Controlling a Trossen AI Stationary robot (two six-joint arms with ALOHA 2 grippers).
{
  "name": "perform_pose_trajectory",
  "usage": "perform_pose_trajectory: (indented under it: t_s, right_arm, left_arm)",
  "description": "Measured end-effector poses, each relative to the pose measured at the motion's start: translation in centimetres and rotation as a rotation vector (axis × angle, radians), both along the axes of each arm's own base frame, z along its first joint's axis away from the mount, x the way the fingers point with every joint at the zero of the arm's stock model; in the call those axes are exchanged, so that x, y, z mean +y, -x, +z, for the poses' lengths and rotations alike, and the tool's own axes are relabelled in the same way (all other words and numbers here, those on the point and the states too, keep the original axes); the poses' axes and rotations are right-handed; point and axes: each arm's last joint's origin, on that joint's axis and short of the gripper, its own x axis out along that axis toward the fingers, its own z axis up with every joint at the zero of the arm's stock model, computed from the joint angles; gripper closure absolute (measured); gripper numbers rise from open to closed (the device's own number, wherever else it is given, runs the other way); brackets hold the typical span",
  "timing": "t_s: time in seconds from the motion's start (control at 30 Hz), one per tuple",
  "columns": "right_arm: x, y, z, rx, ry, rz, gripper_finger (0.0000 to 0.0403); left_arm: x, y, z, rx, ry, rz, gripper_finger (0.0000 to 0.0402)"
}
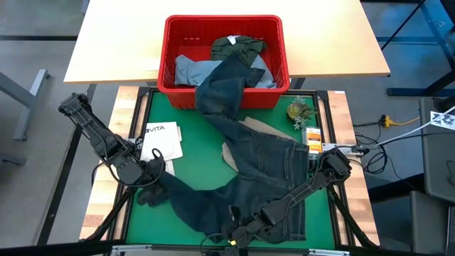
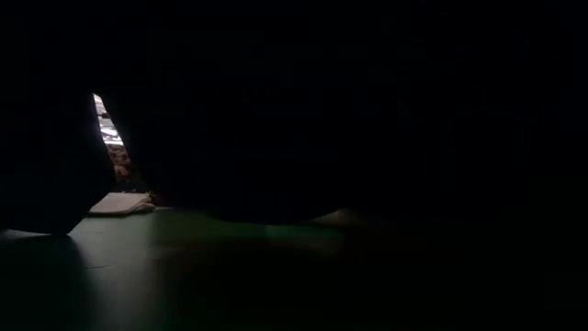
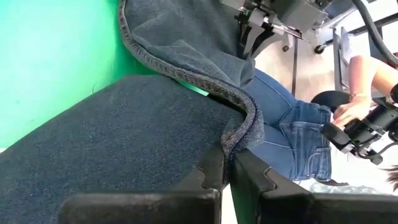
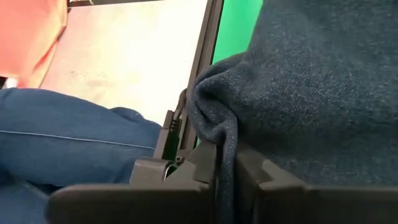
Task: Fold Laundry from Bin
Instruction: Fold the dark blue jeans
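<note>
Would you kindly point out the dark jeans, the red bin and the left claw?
dark jeans (image 1: 274, 160), high view, seat of the jeans.
red bin (image 1: 224, 22), high view, far rim.
left claw (image 3: 227, 177), left wrist view, between the fingertips.

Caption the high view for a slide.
Both tools, left and right, grip dark navy jeans trailing out of the red bin across the green mat.
</note>
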Motion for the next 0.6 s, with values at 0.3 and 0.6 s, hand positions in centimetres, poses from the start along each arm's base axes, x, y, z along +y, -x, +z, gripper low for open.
perform_pose_trajectory:
  t_s: [0.3,0.6]
  right_arm:
    - [-1.0,0.3,1.5,0.082,0.02,0.146,0.0234]
    - [-1.8,4.1,6.8,0.305,0.231,0.126,0.0215]
  left_arm:
    - [0.0,0.0,0.0,0.001,-0.005,0.004,0.0393]
    - [0.0,0.0,0.0,0.002,-0.006,0.004,0.0393]
